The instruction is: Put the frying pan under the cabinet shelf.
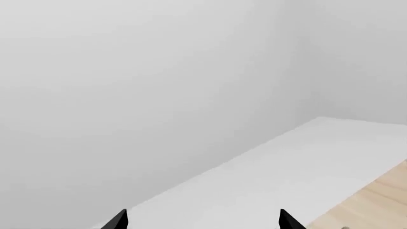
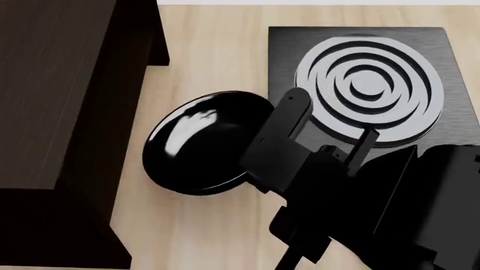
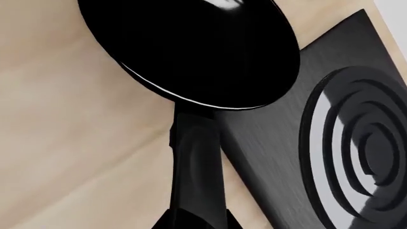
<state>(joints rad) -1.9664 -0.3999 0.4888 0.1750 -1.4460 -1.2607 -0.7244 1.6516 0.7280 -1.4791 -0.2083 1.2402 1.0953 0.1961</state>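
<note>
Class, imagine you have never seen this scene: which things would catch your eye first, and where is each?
The glossy black frying pan in the middle of the wooden table, held by its handle in the right pincer. Right of it lies a square black plate with bright rings; on the left stands the big dark cabinet.

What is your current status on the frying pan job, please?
Right gripper shut on frying pan handle. Left gripper open, idle. Pan between cabinet shelf and black ringed plate, path unobstructed.
</note>
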